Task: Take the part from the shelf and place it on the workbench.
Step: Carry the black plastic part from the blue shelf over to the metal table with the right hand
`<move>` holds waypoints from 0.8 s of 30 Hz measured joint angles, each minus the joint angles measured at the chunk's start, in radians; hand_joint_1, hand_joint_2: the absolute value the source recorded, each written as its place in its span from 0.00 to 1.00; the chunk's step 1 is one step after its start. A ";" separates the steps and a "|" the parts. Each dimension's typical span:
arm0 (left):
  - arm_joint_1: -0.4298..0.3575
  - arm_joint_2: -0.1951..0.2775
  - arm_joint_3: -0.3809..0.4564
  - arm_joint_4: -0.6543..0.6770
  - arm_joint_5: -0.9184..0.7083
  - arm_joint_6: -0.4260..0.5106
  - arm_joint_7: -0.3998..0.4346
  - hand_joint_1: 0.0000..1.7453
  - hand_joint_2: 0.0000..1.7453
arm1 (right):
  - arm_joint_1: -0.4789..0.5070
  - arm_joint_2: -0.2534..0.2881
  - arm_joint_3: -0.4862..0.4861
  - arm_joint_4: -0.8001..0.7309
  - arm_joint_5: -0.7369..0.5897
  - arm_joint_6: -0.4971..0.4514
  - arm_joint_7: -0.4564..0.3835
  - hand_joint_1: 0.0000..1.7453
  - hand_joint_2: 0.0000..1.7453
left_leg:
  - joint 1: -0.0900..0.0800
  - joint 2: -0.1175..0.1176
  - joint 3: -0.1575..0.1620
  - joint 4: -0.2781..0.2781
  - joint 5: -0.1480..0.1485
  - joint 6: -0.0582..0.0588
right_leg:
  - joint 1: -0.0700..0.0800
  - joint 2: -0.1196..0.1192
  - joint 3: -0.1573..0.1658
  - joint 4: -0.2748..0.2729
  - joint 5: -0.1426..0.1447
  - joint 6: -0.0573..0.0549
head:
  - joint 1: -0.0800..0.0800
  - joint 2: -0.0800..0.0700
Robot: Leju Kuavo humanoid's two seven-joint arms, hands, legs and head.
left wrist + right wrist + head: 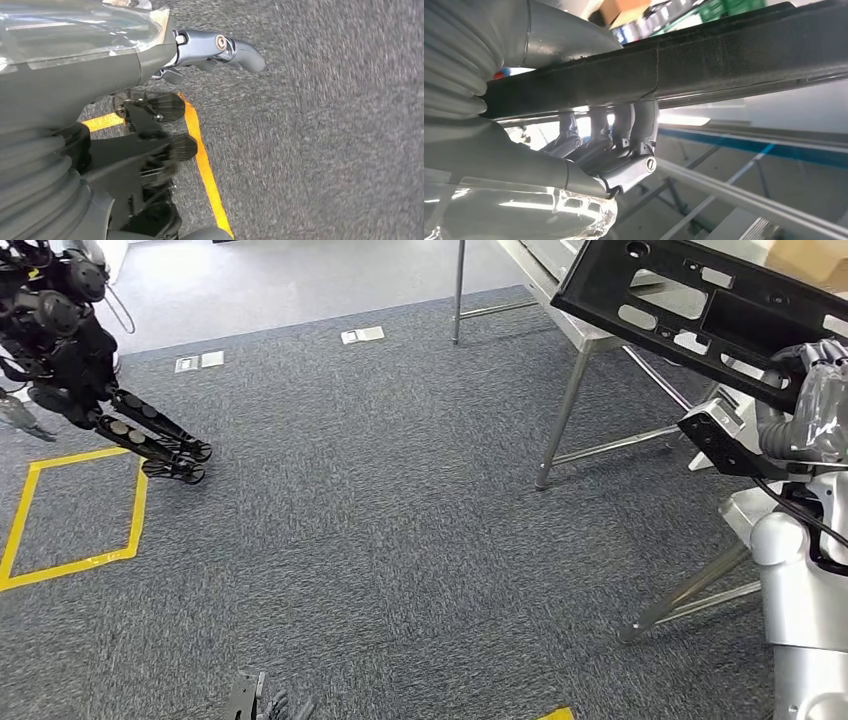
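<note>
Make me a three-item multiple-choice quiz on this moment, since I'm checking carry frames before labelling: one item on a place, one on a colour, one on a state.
1. Where is the black part?
A. Lying on the carpet
B. Raised in the right hand, beside the metal table frame
C. Inside the yellow floor marking

2. What colour is the taped floor marking?
A. Yellow
B. Blue
C. Red

3. What is the left hand doing?
A. Pinching a screw
B. Gripping the part's far end
C. Holding nothing, hanging over the carpet

Answers: 1 B, the head view shows the part up at the right with the hand's fingers hooked on its edge; 2 A, the outline on the grey carpet is yellow; 3 C, its fingers hang free above the floor.
</note>
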 joint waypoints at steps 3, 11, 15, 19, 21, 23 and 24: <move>-0.001 0.001 0.000 0.000 0.001 0.000 -0.001 0.00 1.00 | 0.003 -0.003 0.000 -0.002 0.000 0.002 0.001 1.00 1.00 | -0.011 -0.006 0.034 -0.066 0.017 0.015 | -0.007 0.032 -0.007 -0.004 0.011 0.015 | -0.002 0.000; 0.004 -0.003 0.001 0.000 0.009 0.001 -0.003 0.00 1.00 | 0.000 -0.013 0.002 0.002 -0.005 0.006 -0.005 1.00 1.00 | -0.009 0.093 0.040 -0.119 0.058 0.032 | -0.011 -0.086 -0.132 0.265 -0.113 0.030 | 0.009 0.000; 0.004 -0.003 0.002 0.000 0.016 -0.002 -0.004 0.00 1.00 | -0.022 -0.012 0.005 0.014 -0.007 0.008 -0.009 1.00 1.00 | -0.003 0.143 0.028 -0.090 0.042 0.008 | -0.021 -0.135 -0.008 0.064 -0.049 0.073 | 0.013 0.000; 0.004 -0.001 0.010 0.000 0.024 -0.003 -0.009 0.00 1.00 | -0.041 -0.014 0.008 0.030 -0.015 0.007 -0.012 1.00 1.00 | -0.007 0.176 0.017 -0.062 0.028 -0.011 | -0.018 -0.122 0.019 0.014 -0.034 0.048 | 0.010 0.000; 0.002 -0.001 0.014 0.000 0.031 -0.002 -0.013 0.00 1.00 | -0.045 -0.016 0.009 0.036 -0.018 0.007 -0.015 1.00 1.00 | 0.001 0.154 0.010 -0.041 0.008 -0.019 | -0.020 -0.104 0.015 0.016 -0.031 0.037 | 0.009 0.000; 0.003 -0.001 0.018 0.000 0.039 0.002 -0.018 0.00 1.00 | -0.054 -0.016 0.011 0.043 -0.025 0.006 -0.017 1.00 1.00 | 0.008 0.095 -0.028 0.050 -0.049 -0.029 | -0.020 -0.086 0.012 0.015 -0.027 0.027 | 0.007 0.000; 0.004 -0.001 0.021 0.000 0.043 0.004 -0.022 0.00 1.00 | -0.058 -0.014 0.013 0.048 -0.029 0.005 -0.018 1.00 1.00 | 0.009 0.073 -0.061 0.118 -0.083 -0.031 | -0.019 -0.076 0.009 0.016 -0.025 0.023 | 0.006 0.000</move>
